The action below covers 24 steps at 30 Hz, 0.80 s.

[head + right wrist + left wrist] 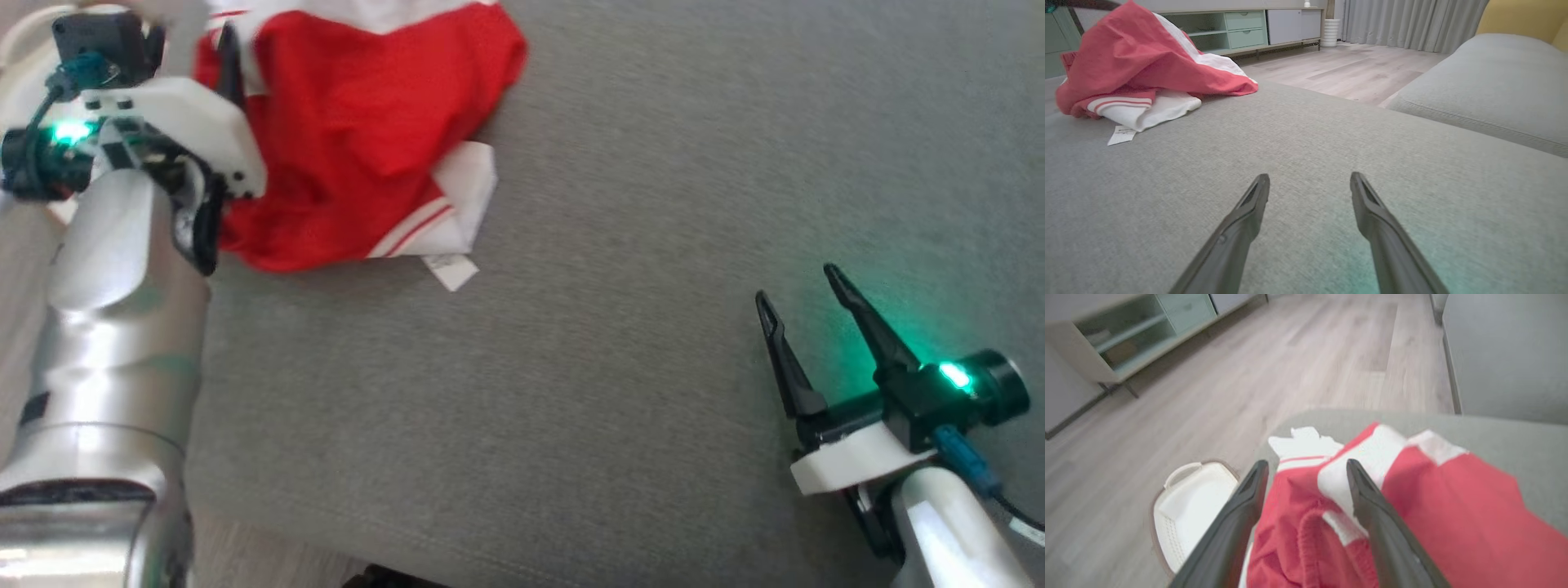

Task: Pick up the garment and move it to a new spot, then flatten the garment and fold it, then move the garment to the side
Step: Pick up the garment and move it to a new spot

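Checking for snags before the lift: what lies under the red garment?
The red garment lies crumpled on the grey cushion. A white layer and a tag poke out from beneath its near edge. Anything further under the heap is covered.

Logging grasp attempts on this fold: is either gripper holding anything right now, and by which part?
Nothing is held. The left gripper hangs open over the crumpled red and white garment; the right gripper is open above the grey cushion.

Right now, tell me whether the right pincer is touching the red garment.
Apart. The head view shows the right pincer open over the grey cushion at the lower right, with a wide stretch of cushion between it and the garment.
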{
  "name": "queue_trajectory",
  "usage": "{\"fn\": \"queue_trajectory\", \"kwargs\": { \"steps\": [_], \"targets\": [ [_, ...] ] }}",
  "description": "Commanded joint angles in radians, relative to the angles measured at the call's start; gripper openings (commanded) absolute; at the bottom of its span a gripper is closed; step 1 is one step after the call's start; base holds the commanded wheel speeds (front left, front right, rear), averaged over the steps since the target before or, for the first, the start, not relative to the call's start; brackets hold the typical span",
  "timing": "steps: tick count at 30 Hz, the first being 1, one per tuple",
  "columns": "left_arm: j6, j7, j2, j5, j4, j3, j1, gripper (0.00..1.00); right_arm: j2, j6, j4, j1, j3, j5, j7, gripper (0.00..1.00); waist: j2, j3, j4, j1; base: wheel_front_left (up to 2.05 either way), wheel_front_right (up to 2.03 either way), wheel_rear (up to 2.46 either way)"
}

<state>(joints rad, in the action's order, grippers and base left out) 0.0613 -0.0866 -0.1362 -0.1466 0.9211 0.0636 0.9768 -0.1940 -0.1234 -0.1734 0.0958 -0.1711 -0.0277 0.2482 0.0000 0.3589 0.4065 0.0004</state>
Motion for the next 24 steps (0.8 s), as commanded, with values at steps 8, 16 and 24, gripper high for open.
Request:
{"fn": "queue_trajectory", "kwargs": {
  "steps": [8,16,24],
  "targets": [
    [-0.009,-0.104,-0.099,0.002,0.214,-0.006,0.073,0.25,-0.018,-0.007,0.064,0.034,-0.024,0.001,0.014,1.00,0.0000,0.083,-0.109,-0.0004,0.00,0.00,0.00],
    [-0.034,0.132,-0.144,0.028,0.233,0.021,0.110,0.00,0.022,-0.007,0.050,0.031,-0.028,0.013,0.014,1.00,0.0000,0.017,-0.141,-0.0004,0.00,0.00,0.00],
    [0.011,0.200,-0.165,0.099,0.207,0.117,0.180,0.00,0.092,-0.007,0.020,0.005,-0.038,0.032,0.014,1.00,0.0000,-0.150,-0.196,-0.0004,0.00,0.00,0.00]
  ]
}}
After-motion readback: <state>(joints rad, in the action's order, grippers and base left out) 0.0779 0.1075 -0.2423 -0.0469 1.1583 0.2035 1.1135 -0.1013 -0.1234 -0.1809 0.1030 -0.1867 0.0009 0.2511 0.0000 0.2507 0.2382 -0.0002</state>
